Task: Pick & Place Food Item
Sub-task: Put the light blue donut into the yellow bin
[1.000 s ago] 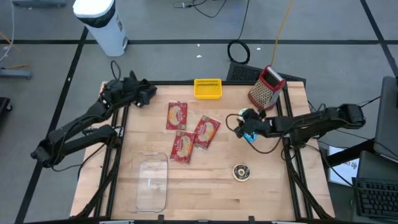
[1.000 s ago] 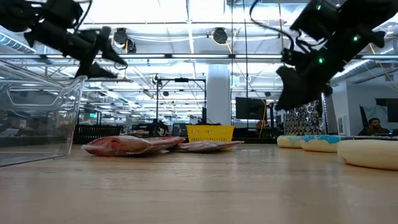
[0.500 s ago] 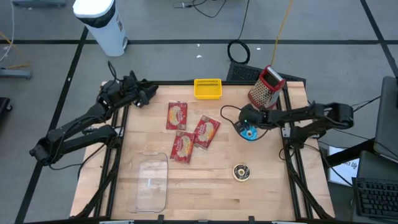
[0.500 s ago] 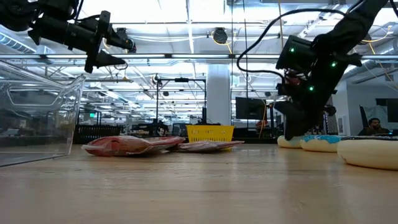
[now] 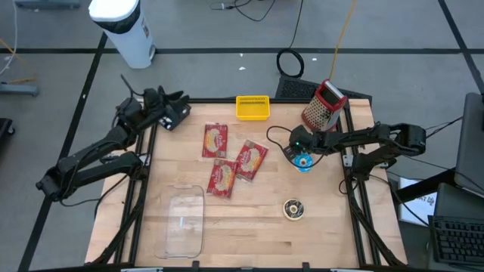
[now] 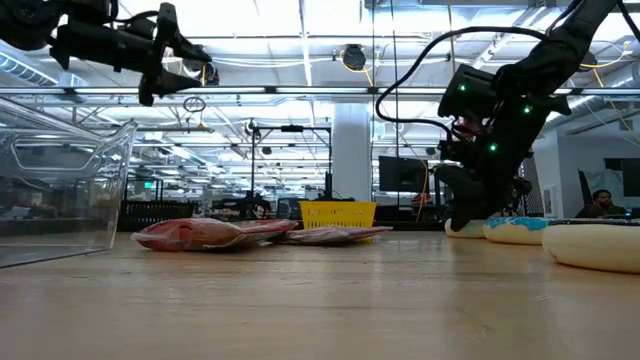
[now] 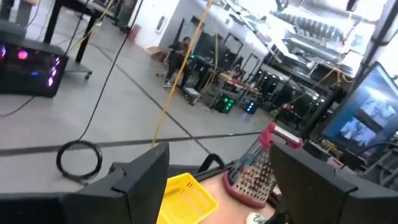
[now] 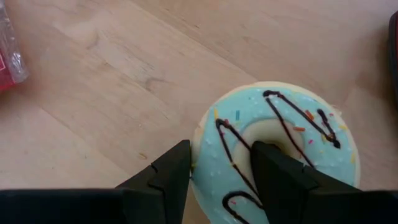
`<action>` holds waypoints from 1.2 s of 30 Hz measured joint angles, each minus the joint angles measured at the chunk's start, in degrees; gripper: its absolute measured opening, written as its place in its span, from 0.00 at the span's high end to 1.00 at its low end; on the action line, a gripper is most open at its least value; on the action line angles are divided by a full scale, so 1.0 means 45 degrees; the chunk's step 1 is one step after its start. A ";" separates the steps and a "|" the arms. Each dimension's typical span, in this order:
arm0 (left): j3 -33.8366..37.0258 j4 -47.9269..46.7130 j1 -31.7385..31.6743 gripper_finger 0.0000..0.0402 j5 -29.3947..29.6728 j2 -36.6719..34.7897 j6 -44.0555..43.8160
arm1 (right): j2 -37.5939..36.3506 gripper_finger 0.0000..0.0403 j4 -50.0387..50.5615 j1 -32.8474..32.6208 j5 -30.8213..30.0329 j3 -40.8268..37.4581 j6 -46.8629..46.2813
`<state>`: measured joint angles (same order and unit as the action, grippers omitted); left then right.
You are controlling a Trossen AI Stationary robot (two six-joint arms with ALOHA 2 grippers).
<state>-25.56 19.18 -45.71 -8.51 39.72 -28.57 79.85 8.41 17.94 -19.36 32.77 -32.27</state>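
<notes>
A donut with pale blue icing and dark drizzle [image 5: 304, 162] [image 8: 280, 143] lies flat on the wooden table [image 5: 318, 227], right of centre. My right gripper [image 5: 302, 154] [image 8: 221, 177] slants down onto it, open. One finger stands in the donut's hole and the other outside its rim. Three red food packets [image 5: 215, 140] [image 5: 252, 159] [image 5: 221, 180] lie flat mid-table. My left gripper [image 5: 179, 113] [image 7: 230, 180] hangs open and level above the far left corner, holding nothing. My right gripper straddles the ring of the donut [image 8: 227, 146] from above, slanting in from the table's right, with the ring filling the gap between the fingers [image 8: 171, 171]. Whether the fingers touch it, I cannot tell. The donut rests flat on the table.
A clear plastic container [image 5: 185, 223] sits near the front left. A yellow basket [image 5: 252, 107] and a red-topped grater [image 5: 324, 106] stand at the far edge. A dark chocolate donut [image 5: 293, 209] lies toward the front right. Bare wood lies between the packets and the blue donut.
My right gripper has come down over the blue donut, its fingers still the same distance apart. My left gripper has tipped up slightly to level and risen. The donut and the packets have stayed put.
</notes>
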 joint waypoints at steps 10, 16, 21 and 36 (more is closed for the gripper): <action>0.0238 0.0426 0.0007 0.30 -0.4890 -0.0752 0.0849 | 0.0000 0.61 -0.0069 -0.0002 -0.0001 0.0000 -0.0335; 0.2199 -0.0145 0.2140 0.30 -0.2537 -0.3015 0.1303 | 0.0000 0.61 -0.0011 -0.0002 0.0027 0.0000 -0.0233; 0.2846 -0.1623 0.4016 0.30 -0.0637 -0.5433 0.2253 | 0.0000 0.61 -0.0011 -0.0007 0.0026 0.0000 -0.0188; 0.2836 -0.6671 0.6662 0.30 0.2593 -0.8588 0.4197 | 0.0000 0.62 -0.0103 0.0018 0.0031 0.0000 0.0033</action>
<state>-12.80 -10.84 -15.73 3.16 1.08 -9.68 79.85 7.94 18.02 -19.22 32.77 -32.12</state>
